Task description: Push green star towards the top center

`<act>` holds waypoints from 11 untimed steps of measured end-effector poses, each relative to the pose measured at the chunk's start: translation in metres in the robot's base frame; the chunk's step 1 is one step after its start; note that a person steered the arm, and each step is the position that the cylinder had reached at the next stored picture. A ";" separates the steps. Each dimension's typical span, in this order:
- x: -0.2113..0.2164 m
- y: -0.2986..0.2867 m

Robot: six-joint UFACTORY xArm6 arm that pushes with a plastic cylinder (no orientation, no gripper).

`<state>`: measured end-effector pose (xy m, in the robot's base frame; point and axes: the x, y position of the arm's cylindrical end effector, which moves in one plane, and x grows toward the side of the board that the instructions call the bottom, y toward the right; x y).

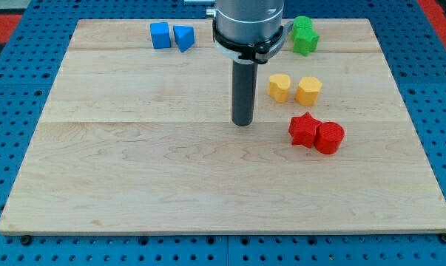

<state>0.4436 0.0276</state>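
Green star (305, 35) sits upper right of center on table (134, 170), near top edge. My tip (242, 123) is mid-frame, well apart, lower left of it. No pincer on arm, so state n/a. Yellow blocks (295, 88) lie btwn.

Green star (305, 36): bright green, chunky, lobed outline, lying flat on the bench (134, 170) near the view's top edge, right of centre. Left lobes tucked just beside the arm's grey housing, part of the outline possibly hidden behind it. Well above the yellow pair, nothing touching it on the right.
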 end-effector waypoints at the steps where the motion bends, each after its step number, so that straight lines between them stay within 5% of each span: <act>1: -0.004 0.005; 4: -0.120 0.015; 7: -0.150 0.185; 8: -0.184 0.196; 11: -0.183 0.078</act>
<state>0.2611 0.1059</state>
